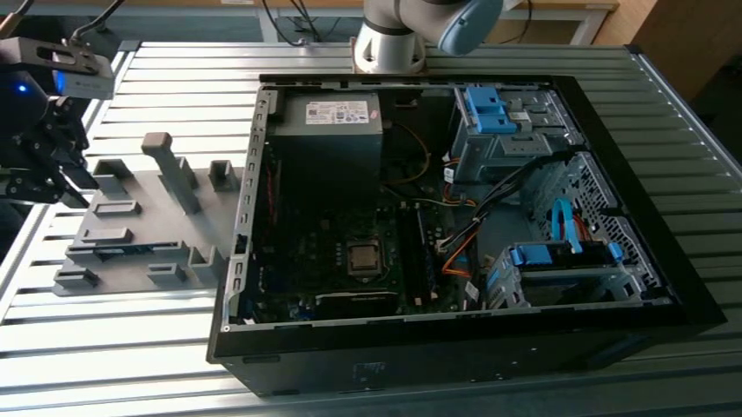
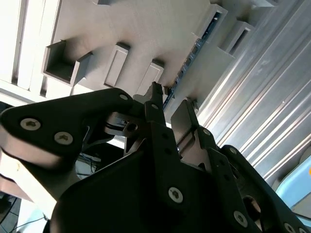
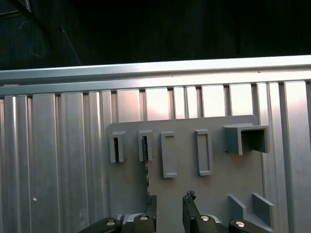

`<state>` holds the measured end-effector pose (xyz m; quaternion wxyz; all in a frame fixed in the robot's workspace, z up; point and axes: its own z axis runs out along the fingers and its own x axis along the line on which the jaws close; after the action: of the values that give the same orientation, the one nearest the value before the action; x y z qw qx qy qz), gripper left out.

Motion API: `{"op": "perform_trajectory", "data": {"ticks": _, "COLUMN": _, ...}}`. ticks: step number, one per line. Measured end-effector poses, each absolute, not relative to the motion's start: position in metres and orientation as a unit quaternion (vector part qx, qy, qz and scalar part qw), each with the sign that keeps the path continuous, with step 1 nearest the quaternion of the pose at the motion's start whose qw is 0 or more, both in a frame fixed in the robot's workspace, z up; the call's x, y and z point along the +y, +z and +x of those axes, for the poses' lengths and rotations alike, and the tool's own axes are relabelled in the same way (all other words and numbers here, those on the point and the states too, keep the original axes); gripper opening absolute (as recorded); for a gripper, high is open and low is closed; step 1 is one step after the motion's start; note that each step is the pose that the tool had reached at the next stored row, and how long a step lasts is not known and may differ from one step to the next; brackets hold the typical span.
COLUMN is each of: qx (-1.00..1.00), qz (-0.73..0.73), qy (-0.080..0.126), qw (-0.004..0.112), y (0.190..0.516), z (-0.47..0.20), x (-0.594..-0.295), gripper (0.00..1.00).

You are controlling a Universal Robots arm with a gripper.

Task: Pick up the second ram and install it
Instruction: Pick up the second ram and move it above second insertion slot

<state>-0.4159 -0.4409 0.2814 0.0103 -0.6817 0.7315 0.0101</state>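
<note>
**Our hand (image 3: 170, 196) hangs open and empty over the second ram (image 2: 195, 51).**
Near the fingertips, the stick stands on edge in the grey tray (image 3: 218, 189), by the table (image 3: 58, 145) edge at the exterior view's left. We judge it light, stiff and fragile, best taken gently at mid-length along its upper edge.

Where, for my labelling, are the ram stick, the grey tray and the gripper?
ram stick (image 3: 146, 170), first wrist view, thin edge.
grey tray (image 3: 216, 191), first wrist view, bare flat base.
gripper (image 3: 170, 203), first wrist view, gap between its open jaws.
</note>
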Motion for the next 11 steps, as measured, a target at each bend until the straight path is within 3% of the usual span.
{"op": "perform_trajectory", "data": {"ticks": 11, "qx": 0.731, "qz": -0.682, "qy": 0.010, "qw": 0.010, "y": 0.2718, "z": -0.4156, "x": -0.4411, "gripper": 0.35}}
